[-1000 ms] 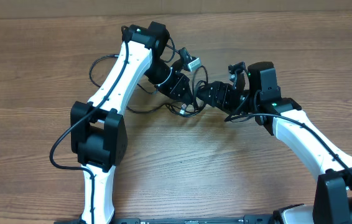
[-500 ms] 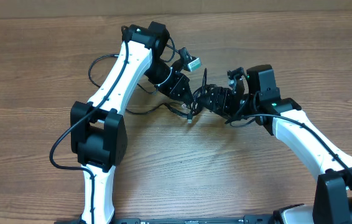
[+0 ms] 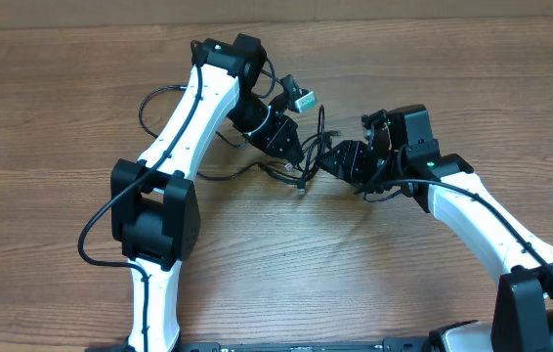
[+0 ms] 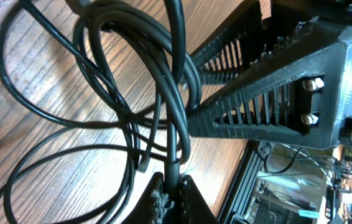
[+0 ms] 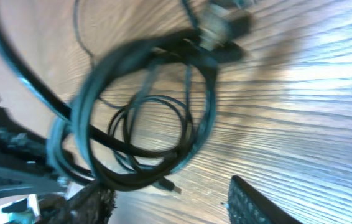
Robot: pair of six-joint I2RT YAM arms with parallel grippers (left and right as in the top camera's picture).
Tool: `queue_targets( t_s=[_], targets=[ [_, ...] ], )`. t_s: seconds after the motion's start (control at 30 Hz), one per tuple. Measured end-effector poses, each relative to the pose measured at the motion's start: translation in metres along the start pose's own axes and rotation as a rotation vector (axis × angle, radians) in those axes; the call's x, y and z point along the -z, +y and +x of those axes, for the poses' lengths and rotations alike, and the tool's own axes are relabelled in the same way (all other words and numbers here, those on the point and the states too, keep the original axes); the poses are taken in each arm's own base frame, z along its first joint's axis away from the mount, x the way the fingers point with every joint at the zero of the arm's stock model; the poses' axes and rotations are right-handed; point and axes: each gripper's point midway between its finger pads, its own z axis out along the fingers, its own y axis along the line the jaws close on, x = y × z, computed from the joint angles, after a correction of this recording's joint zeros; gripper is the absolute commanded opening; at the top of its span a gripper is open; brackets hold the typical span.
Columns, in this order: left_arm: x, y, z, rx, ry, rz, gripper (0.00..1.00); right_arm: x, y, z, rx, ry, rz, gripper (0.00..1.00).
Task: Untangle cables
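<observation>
The cables form a tangle of thin black loops held up above the wood table between my two grippers, with one strand trailing left. In the left wrist view my left gripper is shut on one strand, and the other loops spread above the table beyond it. My right gripper sits just right of the tangle. In its own wrist view the right gripper stands open. The blurred loops lie against its left finger, and a small plug tip hangs in the gap.
The right gripper's ribbed black fingers fill the upper right of the left wrist view. A silvery plug end hangs farther out above the table. A thicker arm wire loops left of the left arm.
The right gripper's jaws have narrowed and it has shifted slightly beside the tangle. A cable loop near it has risen. The left gripper has stayed shut in place.
</observation>
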Motion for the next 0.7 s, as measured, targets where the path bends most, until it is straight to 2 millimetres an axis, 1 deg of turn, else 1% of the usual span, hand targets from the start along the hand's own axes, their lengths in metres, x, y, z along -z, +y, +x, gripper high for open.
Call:
queue_targets(
  t_s=[0.13, 0.27, 0.37, 0.57, 0.7],
  targets=[
    [0.0, 0.004, 0.002, 0.0, 0.01, -0.022, 0.05, 0.0, -0.012, 0.0, -0.02, -0.01, 0.06, 0.66],
    [0.0, 0.009, 0.005, 0.001, 0.028, -0.055, 0.04, 0.003, -0.033, -0.001, -0.095, -0.042, 0.168, 0.66],
    [0.0, 0.011, 0.007, 0.005, 0.038, -0.064, 0.04, 0.005, -0.042, -0.003, -0.138, -0.067, 0.217, 0.66],
    [0.001, 0.011, 0.009, 0.009, 0.048, -0.066, 0.05, 0.007, -0.05, -0.009, -0.163, -0.112, 0.265, 0.66],
    [0.001, 0.009, 0.014, 0.002, 0.063, -0.058, 0.04, 0.008, -0.054, -0.008, -0.175, -0.115, 0.284, 0.66]
  ],
)
